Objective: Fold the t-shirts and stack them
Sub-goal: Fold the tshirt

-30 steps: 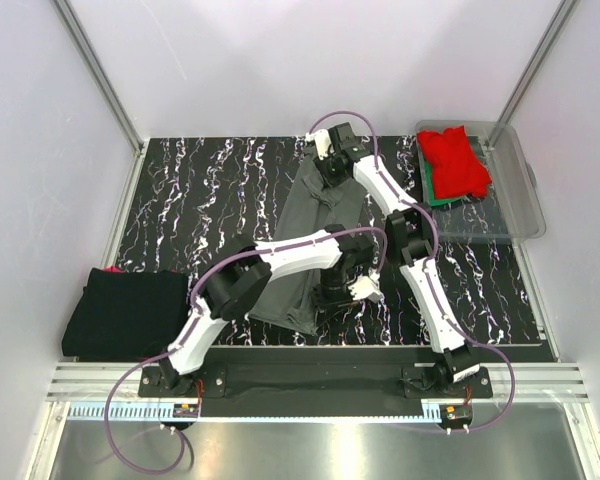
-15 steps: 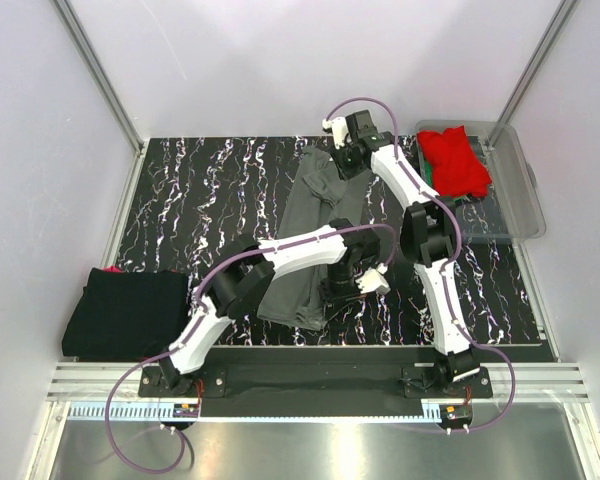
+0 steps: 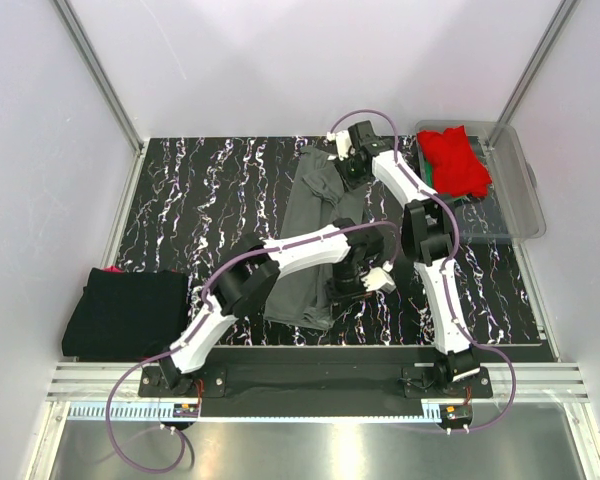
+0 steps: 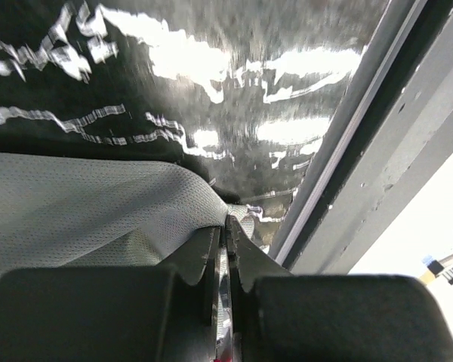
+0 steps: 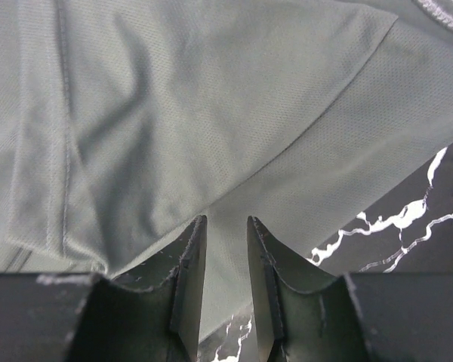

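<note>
the dark grey t-shirt (image 3: pixel 308 215) lies in a long strip left of the clear tub (image 3: pixel 528 215). left gripper (image 4: pixel 225 224) is clamped on its edge at the end farther from the tub; right gripper (image 5: pixel 226 222), jaws apart and empty, is over the end nearer it.

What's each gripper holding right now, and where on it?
Left gripper pinches the dark grey cloth t-shirt by its near right edge. Right gripper, jaws parted over the shirt's far end, holds nothing.
</note>
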Controlling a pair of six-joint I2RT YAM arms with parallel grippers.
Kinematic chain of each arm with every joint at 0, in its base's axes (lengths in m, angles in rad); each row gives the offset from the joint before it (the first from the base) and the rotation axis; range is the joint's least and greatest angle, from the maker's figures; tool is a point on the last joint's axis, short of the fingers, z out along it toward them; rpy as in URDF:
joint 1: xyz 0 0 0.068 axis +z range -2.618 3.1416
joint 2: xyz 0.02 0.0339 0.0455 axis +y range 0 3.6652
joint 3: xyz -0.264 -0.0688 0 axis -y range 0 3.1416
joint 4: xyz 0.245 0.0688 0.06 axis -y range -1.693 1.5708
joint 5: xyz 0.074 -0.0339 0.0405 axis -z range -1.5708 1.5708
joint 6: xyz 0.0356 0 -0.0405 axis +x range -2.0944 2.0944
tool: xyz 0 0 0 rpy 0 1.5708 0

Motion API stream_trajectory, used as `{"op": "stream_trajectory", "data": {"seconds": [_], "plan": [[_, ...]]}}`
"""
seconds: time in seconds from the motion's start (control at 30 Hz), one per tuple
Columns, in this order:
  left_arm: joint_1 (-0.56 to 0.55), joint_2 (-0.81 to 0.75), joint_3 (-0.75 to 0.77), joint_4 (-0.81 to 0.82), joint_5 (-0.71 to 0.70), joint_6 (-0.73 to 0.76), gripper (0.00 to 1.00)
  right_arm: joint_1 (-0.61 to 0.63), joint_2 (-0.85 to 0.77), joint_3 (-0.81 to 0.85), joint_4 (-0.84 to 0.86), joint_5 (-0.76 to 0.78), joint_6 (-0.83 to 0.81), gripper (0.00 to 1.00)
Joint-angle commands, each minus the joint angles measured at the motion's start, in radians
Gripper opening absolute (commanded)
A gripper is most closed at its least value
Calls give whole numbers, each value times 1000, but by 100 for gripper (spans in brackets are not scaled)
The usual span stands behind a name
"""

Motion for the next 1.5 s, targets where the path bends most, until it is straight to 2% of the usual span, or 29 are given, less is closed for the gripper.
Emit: {"op": "stream_trajectory", "data": {"seconds": [0.0,0.3,0.33,0.4,0.43,0.5,0.57,0.63,0.67,0.77,0.87,0.9,0.97,1.07,1.1,1.17,1.27,1.37,1.47], "plan": [[1,28,70,32,42,18,8,-5,49,68,8,-18,2,35],[2,68,144,63,50,8,13,-7,121,166,9,-33,17,35],[2,68,147,64,59,6,20,-7,122,172,9,-33,17,35],[2,65,159,63,71,-8,29,-7,130,184,11,-33,17,35],[2,57,167,61,76,-14,39,-7,129,189,12,-33,17,35],[2,35,194,58,87,-32,47,-5,115,192,14,-28,21,35],[2,-33,211,60,76,-46,60,-5,83,183,15,-24,25,36],[5,-139,204,64,38,-52,66,-4,9,151,15,-18,20,36],[10,-174,195,64,18,-78,72,-5,-21,136,15,-12,18,36],[76,-322,152,76,-10,-160,78,-10,-185,-10,14,-2,44,37],[187,-457,38,127,-71,-239,77,-15,-405,-177,12,-60,109,37],[218,-486,3,153,-90,-301,75,-15,-519,-305,12,-111,167,38],[318,-557,-112,179,-110,-384,74,-13,-621,-486,-14,-146,288,40],[438,-618,-260,213,-70,-463,73,-12,-775,-651,-51,-263,363,42],[459,-636,-304,233,-65,-506,75,-8,-851,-768,-48,-283,414,44],[513,-689,-455,263,-22,-558,77,-5,-911,-937,-58,-320,489,48],[559,-730,-647,349,63,-641,77,-7,-968,-1099,-64,-398,576,49],[588,-762,-770,396,94,-687,78,-5,-1003,-1329,-40,-455,720,50],[639,-772,-877,426,149,-739,80,2,-1019,-1447,-15,-492,805,51]]}}
